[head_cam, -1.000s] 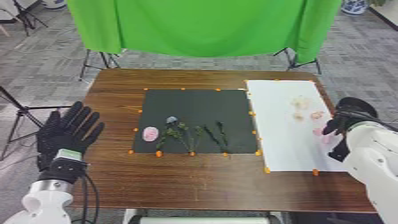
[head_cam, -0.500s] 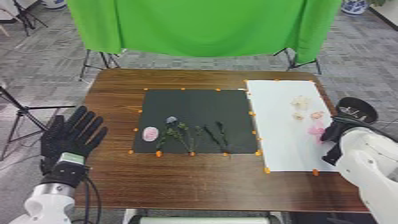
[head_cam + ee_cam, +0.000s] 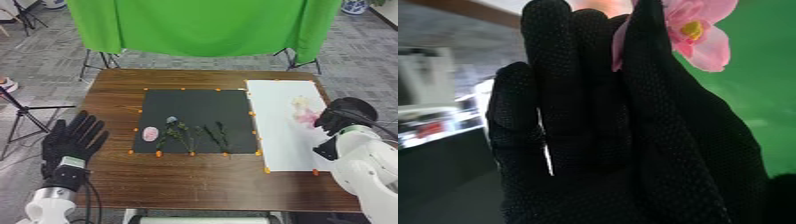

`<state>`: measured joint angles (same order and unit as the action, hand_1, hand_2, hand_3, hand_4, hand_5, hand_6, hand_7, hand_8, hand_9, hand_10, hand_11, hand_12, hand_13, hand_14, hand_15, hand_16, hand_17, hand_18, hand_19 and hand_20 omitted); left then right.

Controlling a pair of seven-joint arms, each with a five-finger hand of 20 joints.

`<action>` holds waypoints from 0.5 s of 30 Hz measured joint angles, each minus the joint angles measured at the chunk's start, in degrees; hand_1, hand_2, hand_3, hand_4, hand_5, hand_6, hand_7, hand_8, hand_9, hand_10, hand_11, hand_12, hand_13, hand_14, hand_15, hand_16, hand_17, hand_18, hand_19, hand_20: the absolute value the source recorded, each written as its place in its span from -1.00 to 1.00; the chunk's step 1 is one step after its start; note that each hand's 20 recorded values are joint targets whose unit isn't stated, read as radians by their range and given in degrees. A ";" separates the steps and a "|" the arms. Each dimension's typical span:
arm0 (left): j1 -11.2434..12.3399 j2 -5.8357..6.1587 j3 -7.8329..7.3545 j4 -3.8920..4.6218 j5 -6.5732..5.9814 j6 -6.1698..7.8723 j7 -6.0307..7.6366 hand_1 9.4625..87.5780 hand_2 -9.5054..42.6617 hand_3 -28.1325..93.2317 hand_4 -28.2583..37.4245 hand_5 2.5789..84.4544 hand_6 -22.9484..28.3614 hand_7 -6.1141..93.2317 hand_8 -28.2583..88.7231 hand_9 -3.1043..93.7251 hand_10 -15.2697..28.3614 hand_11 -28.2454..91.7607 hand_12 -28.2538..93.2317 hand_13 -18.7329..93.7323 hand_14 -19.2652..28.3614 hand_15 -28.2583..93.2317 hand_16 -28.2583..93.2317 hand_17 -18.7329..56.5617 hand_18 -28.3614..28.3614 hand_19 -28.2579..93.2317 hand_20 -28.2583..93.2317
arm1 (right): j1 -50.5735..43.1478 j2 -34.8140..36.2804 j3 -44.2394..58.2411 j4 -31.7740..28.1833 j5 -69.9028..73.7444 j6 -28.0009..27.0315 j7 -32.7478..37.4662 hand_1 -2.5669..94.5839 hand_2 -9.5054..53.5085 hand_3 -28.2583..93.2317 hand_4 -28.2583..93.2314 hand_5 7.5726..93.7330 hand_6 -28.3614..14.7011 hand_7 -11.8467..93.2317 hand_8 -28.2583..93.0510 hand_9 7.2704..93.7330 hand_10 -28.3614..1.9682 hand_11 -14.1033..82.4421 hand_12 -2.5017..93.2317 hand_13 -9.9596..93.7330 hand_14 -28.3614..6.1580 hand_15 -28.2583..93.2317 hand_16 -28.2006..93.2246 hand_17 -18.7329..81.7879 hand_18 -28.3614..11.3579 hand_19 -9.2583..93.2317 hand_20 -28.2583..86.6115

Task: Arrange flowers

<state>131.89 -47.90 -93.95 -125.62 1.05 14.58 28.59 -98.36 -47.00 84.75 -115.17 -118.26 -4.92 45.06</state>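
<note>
And R robot hand (image 3: 331, 121) pinches pink flower (image 3: 709, 50) over white sheet (image 3: 286, 142) nr bench's (image 3: 195, 192) R edge; L robot hand (image 3: 69, 141), fingers partly spread, by L edge!

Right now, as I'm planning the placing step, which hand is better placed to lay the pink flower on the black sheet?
Right, I'd say: the right hand pinches the pink flower, with the black sheet to its left. The left hand is empty and farther from the flower.
</note>
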 measured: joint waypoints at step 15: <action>1.37 -0.07 -0.27 -0.27 0.15 0.05 -1.03 -0.51 -0.19 0.66 -1.00 -0.05 0.26 -0.58 -0.67 -0.21 0.42 -0.21 -0.35 -0.23 0.49 0.06 -0.64 -0.71 0.55 0.11 -0.41 | 28.94 -14.52 -31.71 7.63 0.36 -9.95 -17.41 0.23 -0.73 0.54 -1.00 0.57 0.34 -0.44 -0.54 0.70 0.18 -0.48 -0.49 0.59 0.12 0.06 -0.10 0.05 -0.64 0.77 0.05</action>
<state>133.26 -47.97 -94.22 -125.88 1.20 14.63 27.55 -69.42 -61.52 53.03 -107.54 -117.90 -14.87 27.65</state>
